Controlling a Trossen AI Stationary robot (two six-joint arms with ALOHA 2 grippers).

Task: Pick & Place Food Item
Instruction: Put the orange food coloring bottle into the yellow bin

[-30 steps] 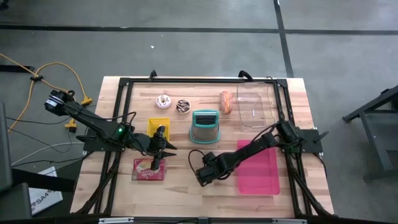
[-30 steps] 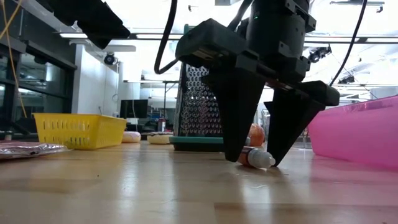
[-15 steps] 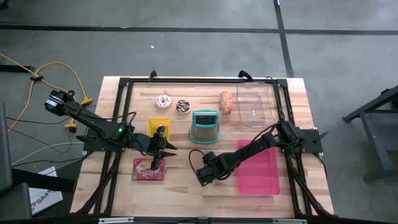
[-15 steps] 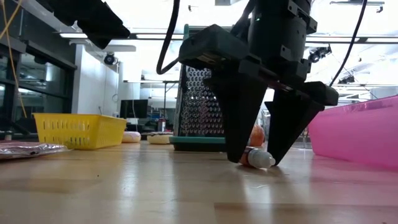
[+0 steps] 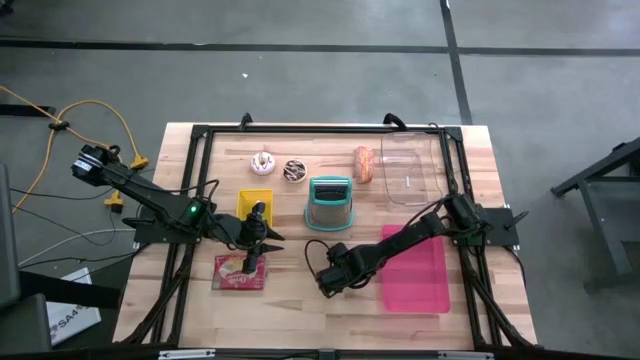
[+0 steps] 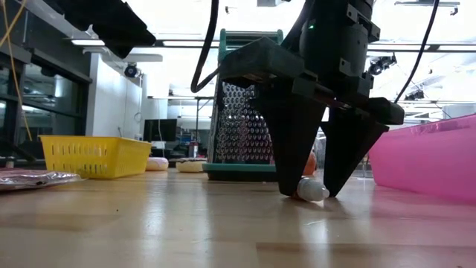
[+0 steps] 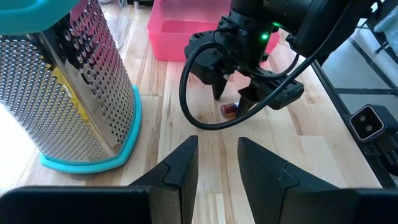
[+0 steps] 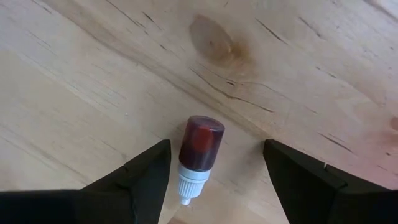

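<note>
Teal-based grater (image 5: 330,201), yellow basket (image 5: 255,203) — clear container (image 5: 410,168) beyond.

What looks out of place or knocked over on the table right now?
Only the small red bottle lies on its side on the table, between the open fingers of the right gripper. The grater stands upright.

bright overhead room light washes out the ceiling in the low view, leaving the right gripper (image 6: 311,195) a dark backlit silhouette. the table (image 5: 300,300) is evenly lit with soft shadows, and the near tabletop in the low view is blurred.
</note>
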